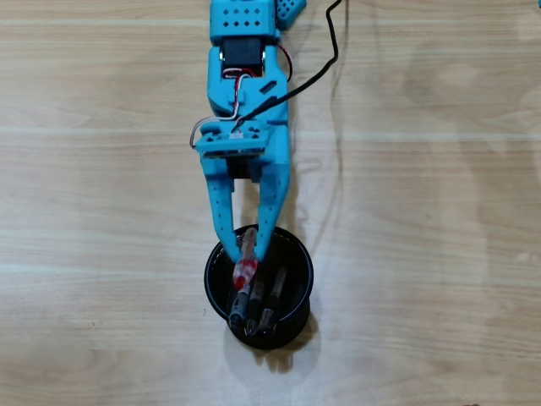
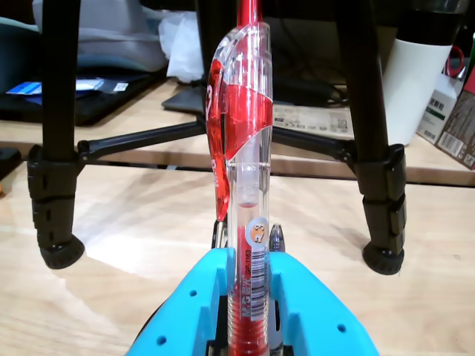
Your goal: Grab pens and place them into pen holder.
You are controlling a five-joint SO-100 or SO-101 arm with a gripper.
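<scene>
Even, bright light fills the overhead view; the wood surface [image 1: 439, 254] shows pale sheen bands and only a soft shadow just past the pincer [image 1: 243, 252], under the pen holder [image 1: 297, 292]. In the wrist view the red pen [image 2: 245, 185] shows white glare, and clutter beyond the pincer is soft.

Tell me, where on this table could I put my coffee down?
The pale wooden table is bare on both sides of the blue arm and the round black mesh pen holder in the overhead view. It's crowded only at the holder, where the gripper holds the red translucent pen.
</scene>
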